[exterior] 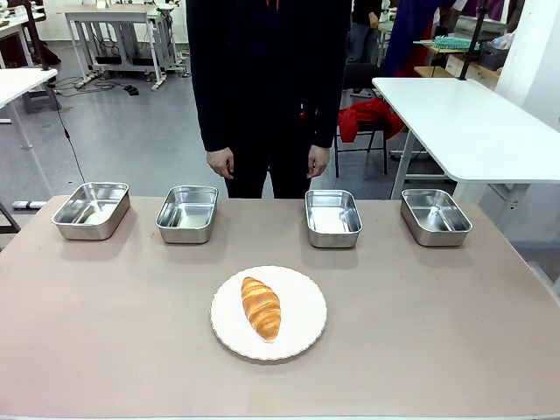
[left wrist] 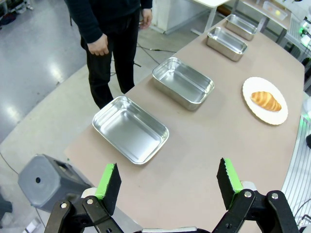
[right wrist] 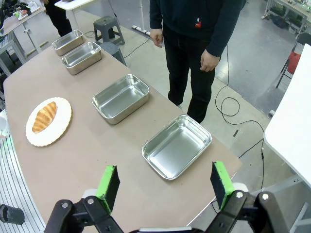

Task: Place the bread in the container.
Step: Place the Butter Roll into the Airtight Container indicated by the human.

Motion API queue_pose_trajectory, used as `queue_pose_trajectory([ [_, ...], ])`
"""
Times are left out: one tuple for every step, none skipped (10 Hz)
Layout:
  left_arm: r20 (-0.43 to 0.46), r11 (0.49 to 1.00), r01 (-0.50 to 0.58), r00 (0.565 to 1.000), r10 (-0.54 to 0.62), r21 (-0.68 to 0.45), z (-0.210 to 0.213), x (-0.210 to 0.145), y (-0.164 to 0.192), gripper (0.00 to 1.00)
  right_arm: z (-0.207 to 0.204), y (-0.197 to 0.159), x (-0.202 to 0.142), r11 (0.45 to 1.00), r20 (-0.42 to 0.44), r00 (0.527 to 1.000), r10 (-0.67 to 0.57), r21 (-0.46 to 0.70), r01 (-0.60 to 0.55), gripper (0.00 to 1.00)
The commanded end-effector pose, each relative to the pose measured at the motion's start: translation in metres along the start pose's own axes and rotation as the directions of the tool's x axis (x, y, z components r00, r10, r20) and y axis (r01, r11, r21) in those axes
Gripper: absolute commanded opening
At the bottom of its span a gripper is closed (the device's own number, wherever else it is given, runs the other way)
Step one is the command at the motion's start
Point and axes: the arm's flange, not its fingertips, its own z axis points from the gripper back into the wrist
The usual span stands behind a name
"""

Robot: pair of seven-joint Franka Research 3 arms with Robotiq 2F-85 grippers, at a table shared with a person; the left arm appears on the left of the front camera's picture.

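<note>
Golden bread (exterior: 261, 307) on white plate (exterior: 303, 317): 2 o'clock from left claw (left wrist: 170, 182), 10 o'clock from right claw (right wrist: 165, 183); both released.

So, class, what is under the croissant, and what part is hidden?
The croissant lies on a white scalloped plate, which rests on the table. The plate's middle beneath it is covered and cannot be seen.

Your left jaws stand wide apart with nothing between them, green pads (left wrist: 108, 180) over the near end of the worktop (left wrist: 214, 141). Ahead you see four steel containers in a row, the nearest container (left wrist: 130, 128) empty. The bread (left wrist: 265, 100) lies on a white plate (left wrist: 265, 83) right of the row, apart from every container. A person stands beside the row, both hands (left wrist: 99, 47) hanging.
</note>
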Motion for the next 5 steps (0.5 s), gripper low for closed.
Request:
queue_pose_trajectory([
  [0.002, 1.000, 0.006, 1.000, -0.006, 0.000, 0.0016, -0.0003, -0.0007, 1.00, 0.0005, 0.0002, 0.0006, 1.000, 0.002, 1.000, 0.001, -0.001, -0.001, 0.98],
  [0.002, 1.000, 0.006, 1.000, -0.006, 0.000, 0.0016, -0.0003, -0.0007, 1.00, 0.0005, 0.0002, 0.0006, 1.000, 0.002, 1.000, 0.001, -0.001, -0.001, 0.98],
  [0.002, 1.000, 0.006, 1.000, -0.006, 0.000, 0.0016, -0.0003, -0.0007, 1.00, 0.0005, 0.0002, 0.0006, 1.000, 0.002, 1.000, 0.001, -0.001, -0.001, 0.98],
  [0.002, 1.000, 0.006, 1.000, -0.006, 0.000, 0.0016, -0.0003, -0.0007, 1.00, 0.0005, 0.0002, 0.0006, 1.000, 0.002, 1.000, 0.001, -0.001, -0.001, 0.98],
  [0.002, 1.000, 0.006, 1.000, -0.006, 0.000, 0.0016, -0.0003, -0.0007, 1.00, 0.0005, 0.0002, 0.0006, 1.000, 0.002, 1.000, 0.001, -0.001, -0.001, 0.98],
])
